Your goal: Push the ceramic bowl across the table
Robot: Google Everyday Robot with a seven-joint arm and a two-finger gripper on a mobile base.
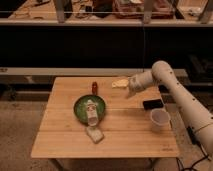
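Hovering end effector (131, 89) above the far table (60, 136) edge (dark shelving (100, 21) behind).

White cup (159, 119), black object (153, 104) just behind it, reddish item (94, 87), pale packet (94, 134), small bottle (91, 111), yellowish item (120, 83)

Raised mid-distance view down onto table (60, 136), hand (131, 88) right of centre.
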